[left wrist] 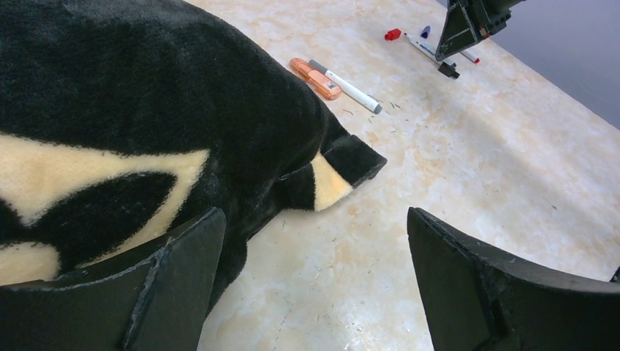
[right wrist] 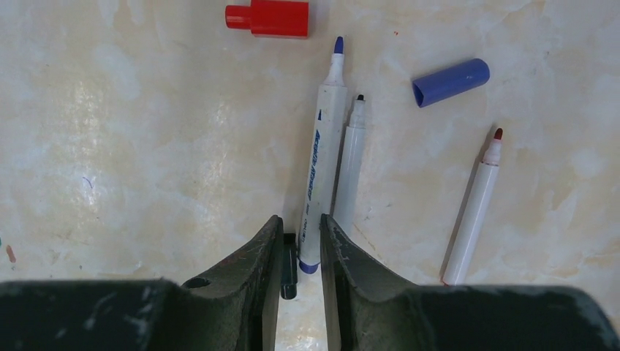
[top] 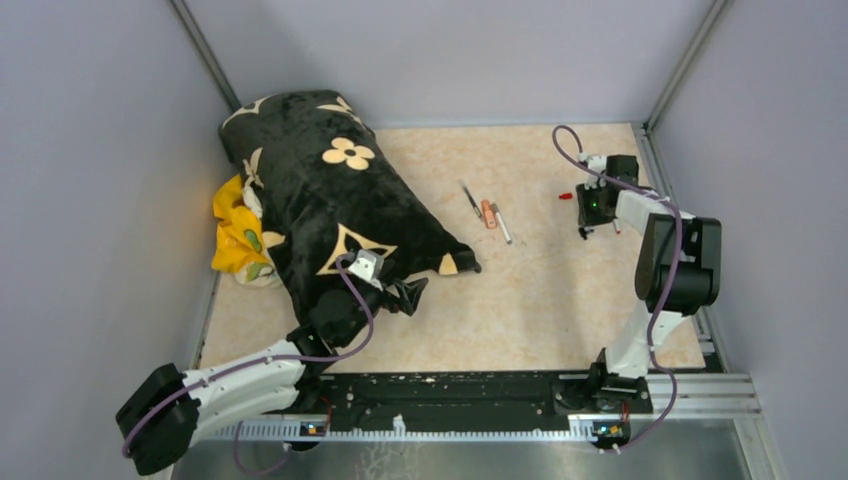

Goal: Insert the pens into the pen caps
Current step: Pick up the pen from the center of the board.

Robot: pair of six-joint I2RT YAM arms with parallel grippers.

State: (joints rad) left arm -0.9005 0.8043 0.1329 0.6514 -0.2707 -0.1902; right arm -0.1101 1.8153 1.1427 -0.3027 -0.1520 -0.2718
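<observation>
The right gripper [right wrist: 300,221] is held low over the table [right wrist: 131,146], its jaws drawn narrow about the tail end of the blue-tipped marker [right wrist: 322,161]; a small black cap [right wrist: 289,267] is seen between them as well, beside that tail; whether the marker is actually pinched cannot be told. A black-tipped marker [right wrist: 349,168] is laid close against the blue-tipped one; a red-tipped marker [right wrist: 471,212] lies apart to the right; all three are uncapped. A blue cap [right wrist: 450,80] is seen near their tips, and a red cap [right wrist: 270,17] beyond them. The left gripper [left wrist: 314,216] is spread wide with nothing between its fingers, beside a corner of the black plush blanket [left wrist: 183,95]; mid-table, an orange marker [left wrist: 316,78] and a white marker [left wrist: 347,86] are laid side by side, with a thin dark pen [top: 470,200] near them.
</observation>
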